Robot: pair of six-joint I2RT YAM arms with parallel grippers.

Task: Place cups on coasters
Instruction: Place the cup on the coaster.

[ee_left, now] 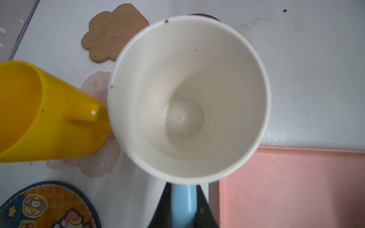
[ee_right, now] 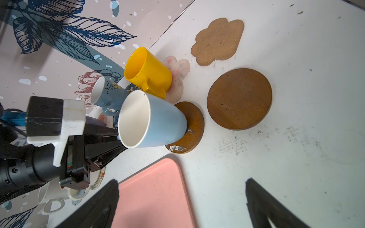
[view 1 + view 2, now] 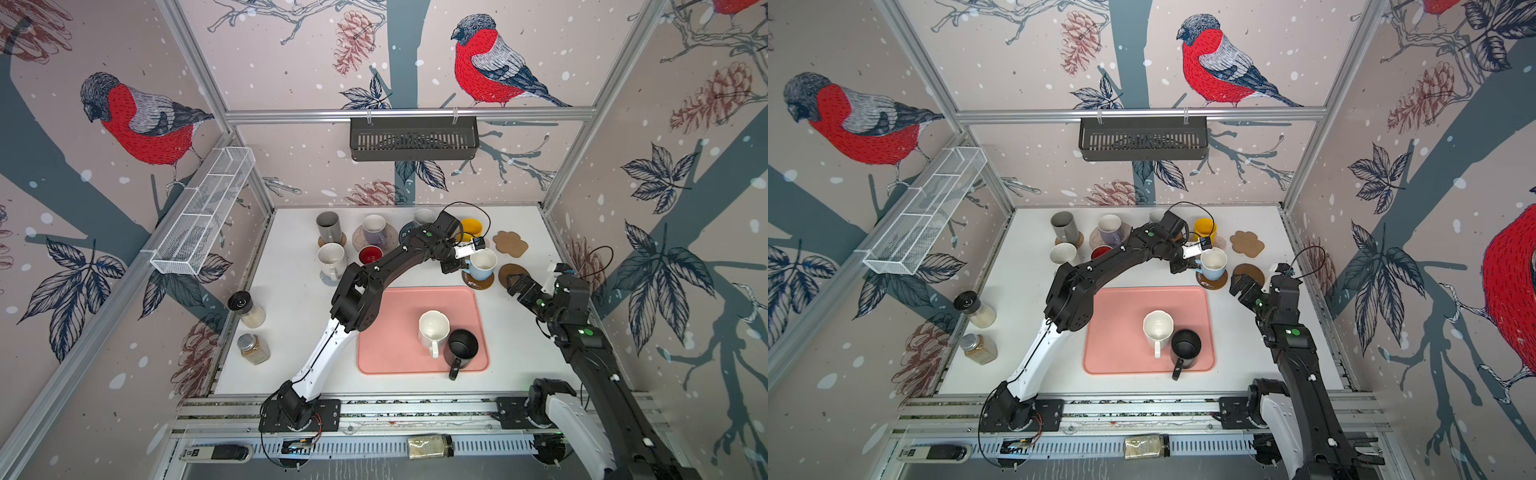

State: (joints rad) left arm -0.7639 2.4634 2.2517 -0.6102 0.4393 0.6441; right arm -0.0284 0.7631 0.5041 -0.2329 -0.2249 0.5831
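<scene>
Nearest you: pink tray (image 3: 382,332), holding one white mug (image 3: 433,330) and one black mug (image 3: 462,347), side by side, both upright. Past the tray's far right corner: your right gripper (image 3: 514,286), fingers spread wide and empty, at the edge of a bare brown disc (image 2: 239,98). Beside that: your left gripper (image 3: 461,266), fingers pinched narrow on the handle of a light blue mug (image 3: 482,264), its base on a second brown disc (image 3: 478,283). Farther: yellow mug (image 3: 471,227) on the pink flower coaster (image 2: 178,73); tan cloud coaster (image 3: 510,243), bare. Far left: five more mugs, clustered.
</scene>
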